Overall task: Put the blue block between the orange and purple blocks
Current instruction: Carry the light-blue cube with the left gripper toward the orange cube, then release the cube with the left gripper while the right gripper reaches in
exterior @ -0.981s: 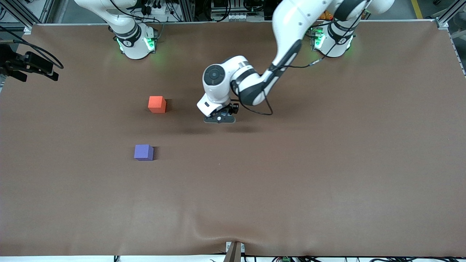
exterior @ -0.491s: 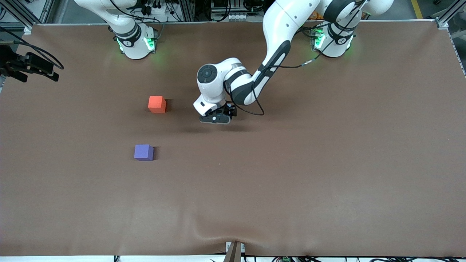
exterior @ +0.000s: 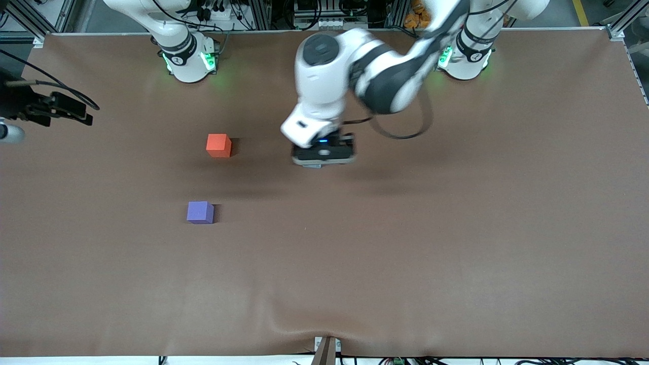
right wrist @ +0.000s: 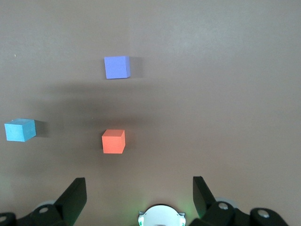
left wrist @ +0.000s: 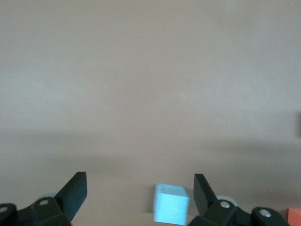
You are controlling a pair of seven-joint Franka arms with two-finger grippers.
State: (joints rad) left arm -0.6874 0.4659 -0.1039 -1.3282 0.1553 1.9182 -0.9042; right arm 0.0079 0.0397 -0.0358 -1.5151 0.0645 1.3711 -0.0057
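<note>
The light blue block [left wrist: 171, 203] sits on the brown table; it also shows in the right wrist view [right wrist: 19, 130]. My left gripper [left wrist: 140, 186] is open and empty in the air above it, with the block below and close to one finger. In the front view the left hand [exterior: 323, 154] hides the block. The orange block [exterior: 218, 145] and the purple block [exterior: 200, 212] stand apart toward the right arm's end, the purple one nearer the front camera. My right gripper [right wrist: 138, 188] is open and empty, high over its own base, and has begun to sink slightly.
The brown mat [exterior: 405, 243] covers the whole table. The right arm's base [exterior: 187, 56] and the left arm's base [exterior: 464, 56] stand along the table's back edge. The right arm's hand and cables [exterior: 50, 109] show at the table's end.
The left hand has lifted away from the table and shifted a little toward the left arm's end. The orange and purple blocks have not moved.
</note>
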